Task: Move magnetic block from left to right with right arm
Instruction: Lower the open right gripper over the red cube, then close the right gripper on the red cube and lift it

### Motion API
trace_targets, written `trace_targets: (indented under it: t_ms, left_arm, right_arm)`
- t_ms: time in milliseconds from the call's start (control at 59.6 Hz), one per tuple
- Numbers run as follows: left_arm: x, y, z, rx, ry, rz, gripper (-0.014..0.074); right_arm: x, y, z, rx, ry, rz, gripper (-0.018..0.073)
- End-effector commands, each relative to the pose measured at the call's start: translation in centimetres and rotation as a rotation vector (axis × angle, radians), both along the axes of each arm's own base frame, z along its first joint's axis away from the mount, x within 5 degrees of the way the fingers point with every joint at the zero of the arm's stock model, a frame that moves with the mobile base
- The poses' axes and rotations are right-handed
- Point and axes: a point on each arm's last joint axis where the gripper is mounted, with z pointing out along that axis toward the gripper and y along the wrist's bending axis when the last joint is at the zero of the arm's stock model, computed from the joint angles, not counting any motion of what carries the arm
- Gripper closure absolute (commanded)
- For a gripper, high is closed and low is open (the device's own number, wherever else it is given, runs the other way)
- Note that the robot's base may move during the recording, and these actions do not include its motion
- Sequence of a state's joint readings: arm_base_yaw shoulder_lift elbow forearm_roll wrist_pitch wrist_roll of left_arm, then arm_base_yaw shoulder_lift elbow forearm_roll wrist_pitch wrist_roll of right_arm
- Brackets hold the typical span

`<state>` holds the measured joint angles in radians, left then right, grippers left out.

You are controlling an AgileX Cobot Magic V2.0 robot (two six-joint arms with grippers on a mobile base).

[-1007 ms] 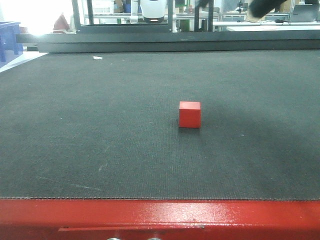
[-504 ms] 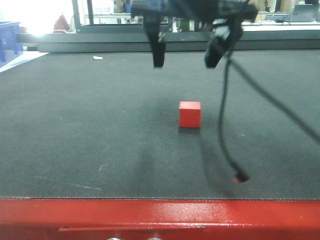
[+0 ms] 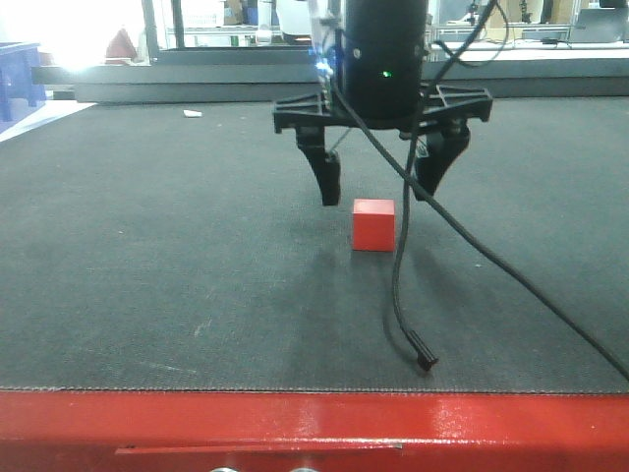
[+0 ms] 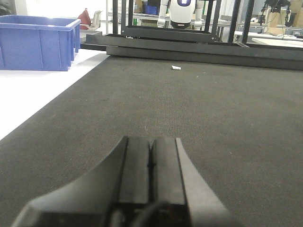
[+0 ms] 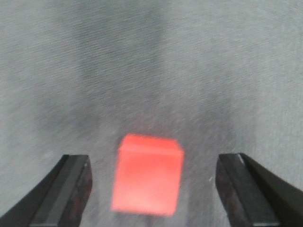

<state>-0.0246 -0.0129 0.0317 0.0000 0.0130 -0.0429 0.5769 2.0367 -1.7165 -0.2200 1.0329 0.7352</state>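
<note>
Surface: a dark, ribbed mat (image 3: 147,295) covers it from side to side; along the near edge runs a glossy red band (image 3: 314,423).
Far edge: a black rail (image 3: 295,88) closes off the mat, with metal frames and workbenches behind it.
Room: a bright workshop; a white floor lies to the left of the surface, and a white robot body (image 4: 180,9) stands behind the frames.
Block: one red cube (image 3: 373,225), sitting flat on the mat near the middle, nothing touching it.
Right claw (image 3: 378,192): one, fingers spread wide, hanging over the cube with a tip on either side of it, about level with its top. The wrist view is blurred but shows a gap between each finger and the cube.
Right arm: one black cylinder with a single small green light (image 3: 387,73).
Left claw (image 4: 150,142): one, fingers pressed together with nothing between them, low over bare mat.
Cables: two black ones cross in front of the right claw; one ends in a plug (image 3: 425,362) near the front edge, the other runs off to the right.
Bin: one blue plastic bin (image 4: 38,42) on the white floor.
Scrap: one small white bit (image 3: 193,114) on the mat near the far rail.
</note>
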Motion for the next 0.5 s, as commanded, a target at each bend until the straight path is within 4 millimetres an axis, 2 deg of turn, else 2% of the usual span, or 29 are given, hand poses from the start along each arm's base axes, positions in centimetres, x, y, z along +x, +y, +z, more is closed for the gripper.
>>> trace_targets:
  t_ms: [0,302,386,487]
  left_arm:
    - [-0.2,0.0,0.6,-0.007,-0.095,0.001,0.0713]
    - [-0.2,0.0,0.6,-0.007,-0.095,0.001,0.0712]
    - [-0.2,0.0,0.6,-0.007,-0.095,0.001,0.0713]
    - [-0.2,0.0,0.6,-0.007,-0.095,0.001,0.0713]
  right_arm:
    - [0.3,-0.5,3.0,0.054,-0.087,-0.009,-0.0071]
    - [0.6,0.1,1.9,0.097,-0.063,-0.015,-0.0048]
    - [0.6,0.1,1.7,0.089,-0.051,-0.017,0.0029]
    - [0.5,0.1,1.7,0.089,-0.05,-0.017,0.0207]
